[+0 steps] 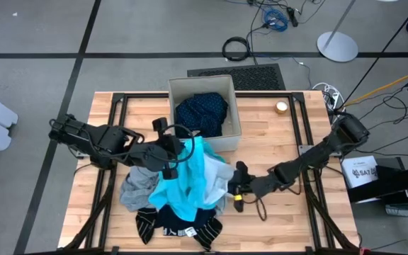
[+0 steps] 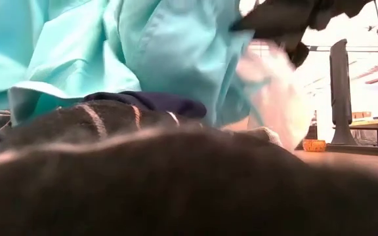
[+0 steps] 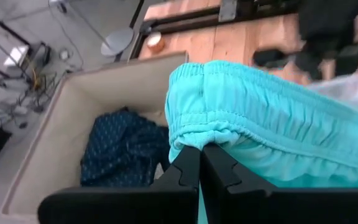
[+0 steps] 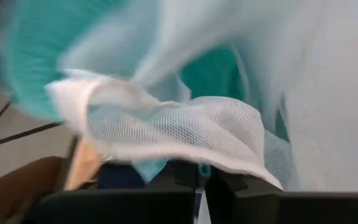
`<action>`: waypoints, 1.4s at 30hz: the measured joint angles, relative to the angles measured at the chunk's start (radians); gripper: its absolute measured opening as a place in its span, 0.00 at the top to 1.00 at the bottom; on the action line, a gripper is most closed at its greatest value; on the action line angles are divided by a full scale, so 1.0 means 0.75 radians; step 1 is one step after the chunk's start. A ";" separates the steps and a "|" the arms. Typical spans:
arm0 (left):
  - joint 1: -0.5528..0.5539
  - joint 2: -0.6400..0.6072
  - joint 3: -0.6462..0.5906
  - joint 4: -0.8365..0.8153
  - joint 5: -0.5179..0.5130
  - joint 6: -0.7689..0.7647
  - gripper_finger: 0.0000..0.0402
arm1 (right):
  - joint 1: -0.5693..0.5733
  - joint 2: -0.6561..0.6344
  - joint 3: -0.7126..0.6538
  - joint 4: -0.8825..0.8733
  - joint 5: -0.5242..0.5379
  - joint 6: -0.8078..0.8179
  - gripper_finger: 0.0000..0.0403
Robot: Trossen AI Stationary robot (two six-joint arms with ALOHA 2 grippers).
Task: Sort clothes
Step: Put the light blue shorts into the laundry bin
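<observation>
A bright turquoise garment point(image 1: 190, 180) hangs lifted over the pile at the table's near middle, with my left gripper point(image 1: 183, 152) shut on it from the left. My right gripper point(image 1: 230, 185), coming from the right, is shut on the white sheer piece point(image 1: 217, 173) that lies against the turquoise one. Under them a grey top point(image 1: 137, 190) lies on the table, and black white-striped socks point(image 1: 147, 225) rest at the near edge. The navy dotted piece point(image 1: 202, 113) lies inside the beige fabric box point(image 1: 232, 92). My left gripper pinches the turquoise garment's gathered elastic hem point(image 3: 197, 138) between its two fingers, which slant down at it from the table's left. The hem is lifted, and the cloth hangs below it onto the pile. My right gripper pinches a folded edge of the white mesh piece point(image 4: 185, 158) between its two fingers, coming nearly level from the table's right. The edge is lifted off the table. The mesh drapes slack over the fingers and against the turquoise cloth.
The beige box stands at the table's far middle, just beyond the pile. A small round object point(image 1: 282, 107) sits at the far right. Bare wood shows at the table's left and right ends. Cables and a lamp base point(image 1: 337, 46) lie on the floor beyond.
</observation>
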 joint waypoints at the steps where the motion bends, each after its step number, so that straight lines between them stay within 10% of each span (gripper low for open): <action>1: 0.000 0.000 -0.001 -0.013 0.000 -0.024 1.00 | 0.020 -0.025 0.015 -0.027 0.005 -0.014 0.99; 24: -0.042 0.005 -0.322 0.088 0.208 -0.372 0.97 | 0.316 -0.372 0.095 -0.115 0.631 -0.526 1.00; 32: -0.077 0.059 -0.408 0.313 0.290 -0.128 0.80 | 0.297 -0.420 0.095 -0.082 0.633 -0.695 1.00; 42: -0.078 0.051 -0.408 0.383 0.267 -0.334 0.50 | 0.294 -0.574 0.095 0.289 0.632 -1.222 1.00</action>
